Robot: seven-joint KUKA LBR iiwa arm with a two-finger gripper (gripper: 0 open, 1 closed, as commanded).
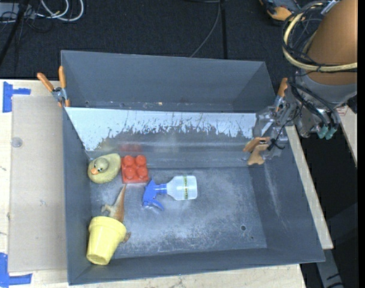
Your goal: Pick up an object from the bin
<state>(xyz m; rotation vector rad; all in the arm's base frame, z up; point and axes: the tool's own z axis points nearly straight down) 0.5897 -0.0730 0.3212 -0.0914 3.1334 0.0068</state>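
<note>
One yellow duck [104,168], one red block [135,168], one spray bottle [173,189], one yellow cup [104,239] and one small brown toy [116,206] lie toward the bin's [230,227] left side. The pincer [263,146] is at the right wall; I cannot tell if it is open or closed.

A yellow rubber duck [104,168] sits just beside a red toy brick [134,168] on its right, with a blue-headed clear spray bottle [172,191] just near-right of the brick. Nearer, at the left, a yellow cup [104,240] lies tipped, a small brown thing [117,205] just beyond it.

Claw [267,137] low, left of the wrist [311,114]; arm [333,32] at right.
</note>
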